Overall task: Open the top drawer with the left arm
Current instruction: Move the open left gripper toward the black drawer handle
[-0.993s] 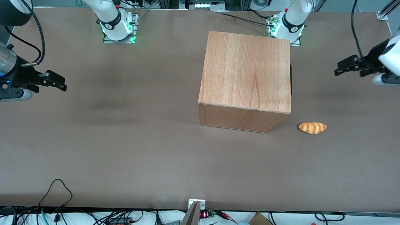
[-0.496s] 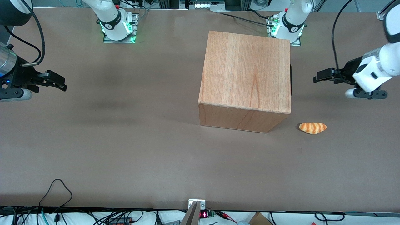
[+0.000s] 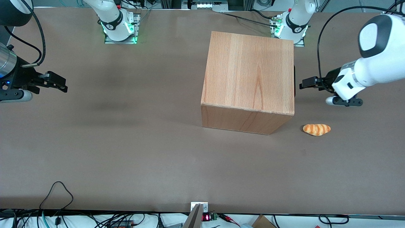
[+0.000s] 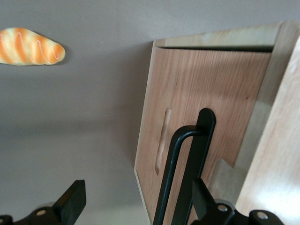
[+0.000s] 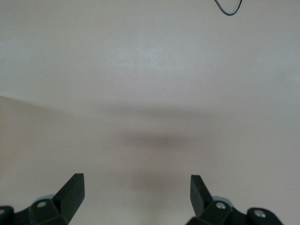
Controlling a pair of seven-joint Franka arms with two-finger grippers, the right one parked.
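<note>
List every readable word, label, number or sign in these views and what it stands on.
None can be read.
Red digits on a small display at the table edge: too small.
Cabinet, drawer, bread: no text.
Gripper, beside the cabinet: no label; fingers open.

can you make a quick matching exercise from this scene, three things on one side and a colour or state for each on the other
Things:
1. gripper
2. top drawer
3. bread roll
4. handle

Descriptions:
A. orange with pale stripes, lying on the table
B. open, in front of the drawer's front
C. slim black bar
D. light wood, shut

Pairs: 1-B, 2-D, 3-A, 4-C
</note>
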